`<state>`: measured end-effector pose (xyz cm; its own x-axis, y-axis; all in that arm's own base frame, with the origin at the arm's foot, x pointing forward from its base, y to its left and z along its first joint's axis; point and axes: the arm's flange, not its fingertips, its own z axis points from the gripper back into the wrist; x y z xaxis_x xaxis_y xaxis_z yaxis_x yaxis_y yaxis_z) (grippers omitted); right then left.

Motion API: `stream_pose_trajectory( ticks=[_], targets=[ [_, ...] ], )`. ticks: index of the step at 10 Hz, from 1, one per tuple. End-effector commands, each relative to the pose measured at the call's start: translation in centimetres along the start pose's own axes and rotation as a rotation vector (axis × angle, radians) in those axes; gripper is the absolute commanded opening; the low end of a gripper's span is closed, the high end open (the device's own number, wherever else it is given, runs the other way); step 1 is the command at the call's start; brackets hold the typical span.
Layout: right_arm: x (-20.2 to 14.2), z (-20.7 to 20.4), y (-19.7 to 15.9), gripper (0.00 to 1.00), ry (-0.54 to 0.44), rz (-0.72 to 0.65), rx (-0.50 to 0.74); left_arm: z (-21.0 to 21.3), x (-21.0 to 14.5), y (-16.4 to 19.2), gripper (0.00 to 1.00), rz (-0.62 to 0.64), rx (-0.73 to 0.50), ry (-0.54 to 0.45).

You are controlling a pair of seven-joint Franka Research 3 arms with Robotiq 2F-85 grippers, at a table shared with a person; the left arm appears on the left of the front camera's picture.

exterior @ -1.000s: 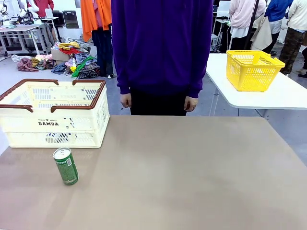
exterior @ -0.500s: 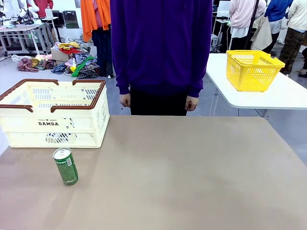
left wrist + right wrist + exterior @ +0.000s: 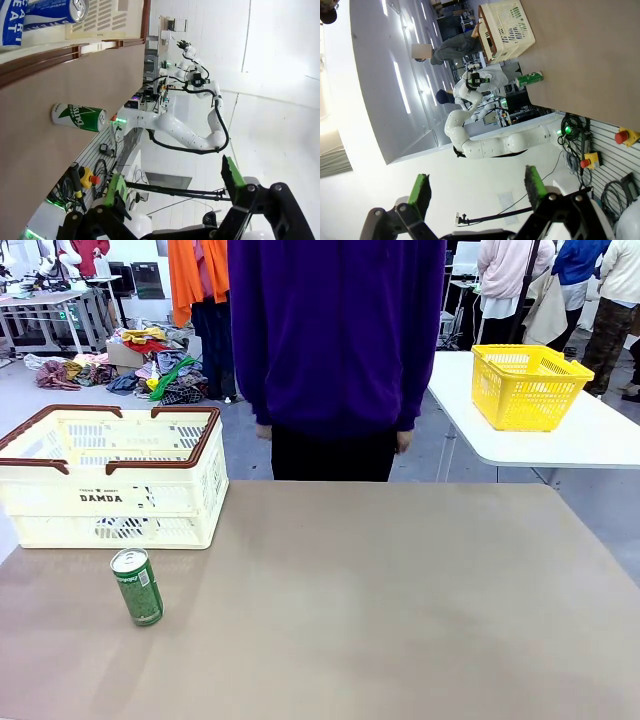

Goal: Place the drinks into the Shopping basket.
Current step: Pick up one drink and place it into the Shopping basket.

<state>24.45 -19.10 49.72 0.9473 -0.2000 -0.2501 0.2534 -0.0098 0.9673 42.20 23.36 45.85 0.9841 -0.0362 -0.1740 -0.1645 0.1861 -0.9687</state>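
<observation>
A: Item, green can (image 3: 137,587): where from your fingers?
B: Upright on the counter (image 3: 400,600), just before the Shopping basket (image 3: 110,490), your left side; left gripper (image 3: 172,192) nearer. Blue can (image 3: 42,17) already lies in that basket.
A: Fingers?
B: Both pairs spread wide, empty; right gripper (image 3: 476,187) likewise.

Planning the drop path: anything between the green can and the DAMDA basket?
Nothing visible. The green can stands upright on bare table just in front of the basket; only the basket's own near wall separates them.

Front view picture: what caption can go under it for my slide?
A green can stands on the table before the DAMDA basket; a person waits.
</observation>
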Motion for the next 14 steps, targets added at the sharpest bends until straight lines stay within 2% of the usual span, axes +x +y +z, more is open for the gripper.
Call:
stream_pose_trajectory(
  ticks=[1,3,5,7,8,9,12,14],
  targets=[
    [-0.2,0.0,0.3,1.0,-0.001,0.009,0.005,0.1,-0.2,-0.4,1.0,0.016,-0.004,0.005],
    [-0.2,0.0,0.3,1.0,-0.001,0.009,0.005,0.0,0.0,0.0,1.0,0.0,0.0,0.0],
    [-0.2,0.0,0.3,1.0,-0.001,0.009,0.005,-3.4,-2.7,-3.6,1.0,0.059,0.076,-0.057],
    [-0.2,0.0,0.3,1.0,-0.001,0.009,0.005,-9.9,-6.5,-8.9,1.0,0.041,0.275,-0.117],
    [-0.2,0.0,0.3,1.0,-0.001,0.009,0.005,-12.3,-7.7,-9.8,1.0,0.035,0.36,-0.106],
    [-0.2,0.0,0.3,1.0,-0.001,0.009,0.005,-14.8,-8.7,-10.3,1.0,0.013,0.433,-0.135],
    [-0.2,0.0,0.3,1.0,-0.001,0.009,0.005,-20.7,-12.2,-8.3,1.0,-0.011,0.745,-0.151],
    [-0.2,0.0,0.3,1.0,-0.001,0.009,0.005,-23.9,-12.9,-5.7,1.0,-0.126,0.986,-0.284]
  ],
)
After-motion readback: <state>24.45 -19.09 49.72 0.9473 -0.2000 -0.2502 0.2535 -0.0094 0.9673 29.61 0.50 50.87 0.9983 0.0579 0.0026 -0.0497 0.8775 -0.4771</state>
